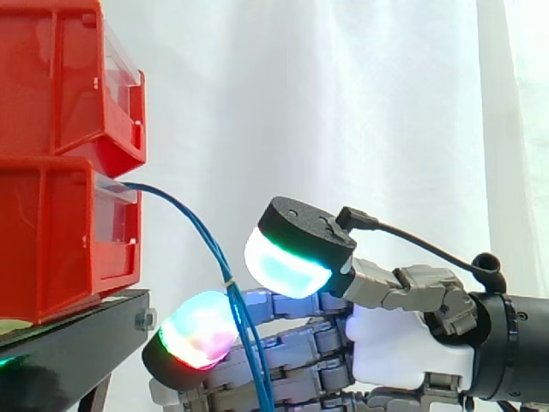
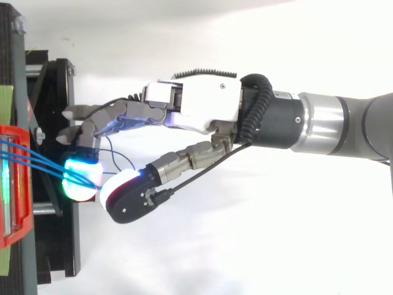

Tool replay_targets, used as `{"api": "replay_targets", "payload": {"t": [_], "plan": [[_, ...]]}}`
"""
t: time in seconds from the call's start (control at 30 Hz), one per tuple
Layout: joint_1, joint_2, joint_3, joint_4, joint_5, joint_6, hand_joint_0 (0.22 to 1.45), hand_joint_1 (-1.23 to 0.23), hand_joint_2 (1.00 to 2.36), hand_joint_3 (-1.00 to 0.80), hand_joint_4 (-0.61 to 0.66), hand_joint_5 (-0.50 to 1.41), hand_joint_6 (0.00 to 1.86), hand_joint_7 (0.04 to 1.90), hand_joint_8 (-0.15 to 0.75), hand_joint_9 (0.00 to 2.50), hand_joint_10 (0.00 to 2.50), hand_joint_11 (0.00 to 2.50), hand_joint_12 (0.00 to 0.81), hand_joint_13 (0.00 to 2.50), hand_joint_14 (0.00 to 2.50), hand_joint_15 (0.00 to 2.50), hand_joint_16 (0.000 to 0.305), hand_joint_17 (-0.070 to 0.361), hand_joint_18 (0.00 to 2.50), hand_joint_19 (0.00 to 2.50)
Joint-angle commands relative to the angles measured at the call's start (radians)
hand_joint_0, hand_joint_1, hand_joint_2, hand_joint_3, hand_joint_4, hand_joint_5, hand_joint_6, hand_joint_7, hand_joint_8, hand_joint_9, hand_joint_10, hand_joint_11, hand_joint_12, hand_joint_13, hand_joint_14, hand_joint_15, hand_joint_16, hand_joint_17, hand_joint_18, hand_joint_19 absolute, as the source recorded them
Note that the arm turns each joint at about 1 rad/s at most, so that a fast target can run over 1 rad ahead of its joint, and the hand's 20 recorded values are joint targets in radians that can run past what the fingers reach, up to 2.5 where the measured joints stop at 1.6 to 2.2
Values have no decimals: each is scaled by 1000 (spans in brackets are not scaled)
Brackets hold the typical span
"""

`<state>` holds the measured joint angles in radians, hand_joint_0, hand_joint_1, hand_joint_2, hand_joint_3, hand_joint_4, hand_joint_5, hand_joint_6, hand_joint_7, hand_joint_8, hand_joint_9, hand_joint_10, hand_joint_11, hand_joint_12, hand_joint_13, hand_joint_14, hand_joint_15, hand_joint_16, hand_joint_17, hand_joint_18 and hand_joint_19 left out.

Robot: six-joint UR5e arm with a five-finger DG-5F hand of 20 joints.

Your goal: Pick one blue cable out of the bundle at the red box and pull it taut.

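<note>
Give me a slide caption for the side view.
Robot hand at the blue cables drooping from the lower red bin on a black stand.

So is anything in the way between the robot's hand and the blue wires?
No, nothing visible is in the way. The blue cables come out of the red box and hang down right across the front of the hand, with nothing between them.
</note>
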<state>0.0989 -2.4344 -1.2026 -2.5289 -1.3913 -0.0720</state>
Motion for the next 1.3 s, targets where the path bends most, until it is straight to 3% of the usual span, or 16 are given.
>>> {"api": "replay_targets", "payload": {"t": [0.0, 0.5, 0.93, 1.27], "plan": [[-1, 0, 0, 1, 0, 0, 584, -617, 1007, -408, 175, -179, 757, 859, 266, 331, 2, 78, 353, 92, 2, 95, 51, 116, 41, 66], [-2, 0, 0, 6, -2, -14, 608, -650, 1015, -268, 147, -208, 852, 839, 261, 331, 3, 123, 351, 108, 2, 98, 51, 114, 66, 61], [-2, 0, 2, 6, 0, -14, 611, -660, 1015, -264, 163, -221, 900, 771, 264, 334, 3, 149, 351, 124, 3, 108, 51, 114, 86, 64], [-2, 0, 5, 6, 0, -14, 548, -611, 1000, -491, 195, -217, 866, 763, 278, 341, 4, 143, 362, 120, 3, 112, 53, 119, 77, 93]]}}
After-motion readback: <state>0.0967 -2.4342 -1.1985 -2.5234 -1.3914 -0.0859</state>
